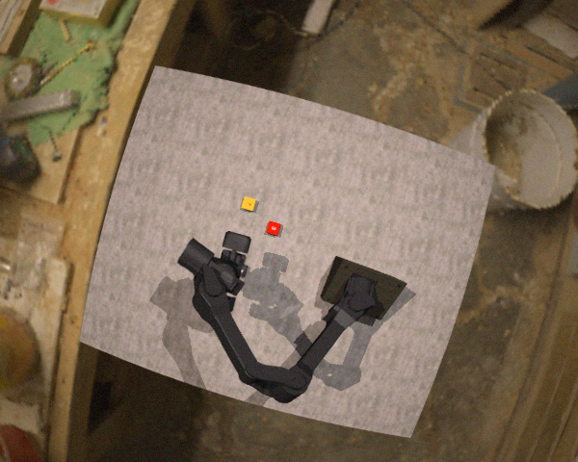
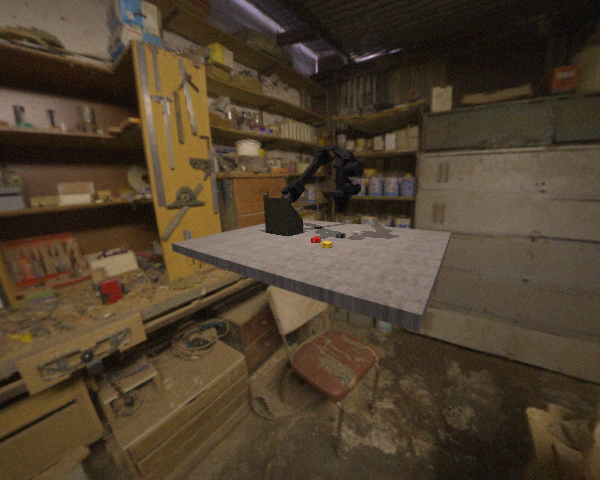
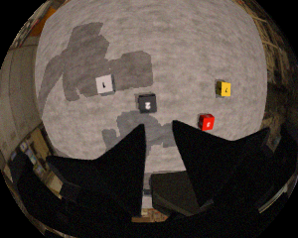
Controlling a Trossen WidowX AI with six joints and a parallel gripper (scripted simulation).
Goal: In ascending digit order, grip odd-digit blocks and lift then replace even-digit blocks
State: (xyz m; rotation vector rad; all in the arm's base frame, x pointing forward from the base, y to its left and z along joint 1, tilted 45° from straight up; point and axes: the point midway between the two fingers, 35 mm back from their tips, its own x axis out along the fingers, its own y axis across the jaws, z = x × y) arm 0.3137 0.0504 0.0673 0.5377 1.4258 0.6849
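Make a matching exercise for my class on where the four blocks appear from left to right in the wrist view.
Column 1
1. Yellow block
2. Black block
3. Red block
4. White block

Column 2
A. Farthest left
B. Second from the right
C. Farthest right
D. Second from the left

Right pairs: 1-C, 2-D, 3-B, 4-A

tabletop (image 1: 309, 164) (image 2: 310, 263) (image 3: 184, 55): mottled, matt | arm (image 1: 229, 338) (image 2: 310, 175): dark, matt | chair seat (image 2: 334, 359): worn, scuffed
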